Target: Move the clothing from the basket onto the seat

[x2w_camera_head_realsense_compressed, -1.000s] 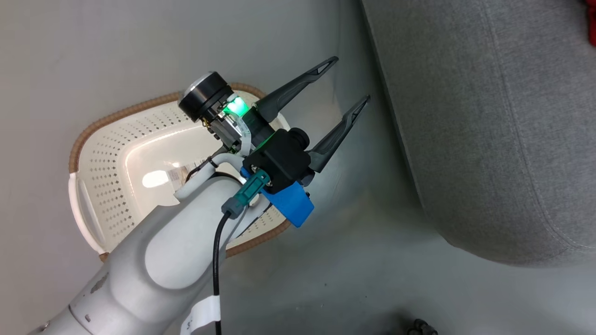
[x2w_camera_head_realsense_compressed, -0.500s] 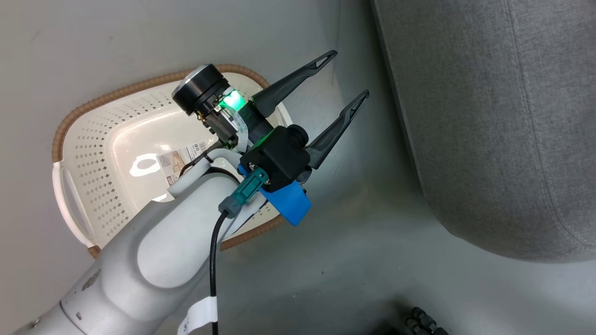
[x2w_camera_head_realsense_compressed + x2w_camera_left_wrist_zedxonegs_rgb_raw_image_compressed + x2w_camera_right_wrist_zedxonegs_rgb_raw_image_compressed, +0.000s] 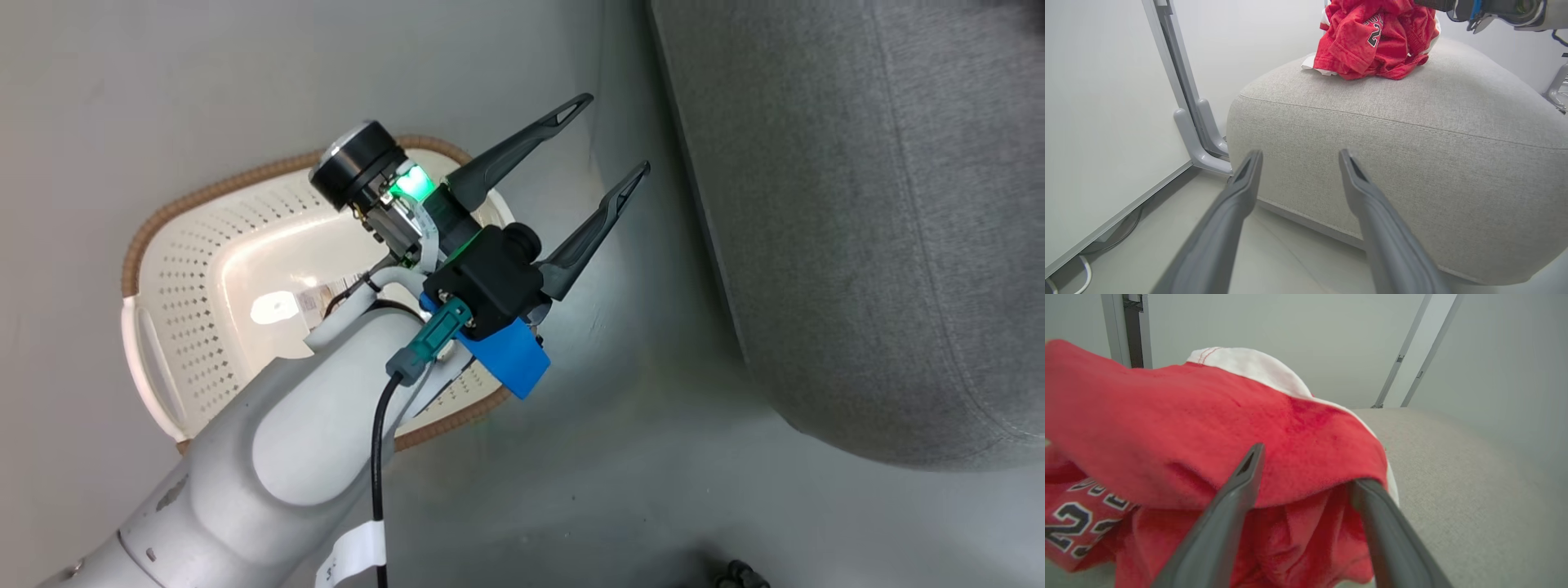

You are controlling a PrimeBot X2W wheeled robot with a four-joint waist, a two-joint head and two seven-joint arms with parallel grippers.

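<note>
The cream basket [image 3: 188, 269] with its brown rim stands on the floor and holds no clothing, just a sticker on its bottom. My left gripper [image 3: 618, 132] hangs open above the basket's right end, empty, its fingers pointing toward the grey seat [image 3: 857, 204]. In the left wrist view the same gripper [image 3: 1300, 152] faces the seat's side [image 3: 1412, 143]. The red clothing [image 3: 1367, 41] lies bunched on top, dark numbers showing. My right gripper [image 3: 1306, 463] is open at that pile; red cloth [image 3: 1208, 428] drapes over its right fingertip, the seat [image 3: 1453, 477] beneath.
A strip of grey floor [image 3: 620, 425] separates basket and seat. A grey frame post [image 3: 1184, 90] and a white wall panel stand left of the seat, with cables [image 3: 1069, 277] on the floor. A dark object [image 3: 739, 572] sits at the head view's bottom edge.
The head camera swayed, shifting the basket left in the picture, then back right. My left gripper keeps its open pose. A red scrap at the top right corner a second ago has left the frame.
</note>
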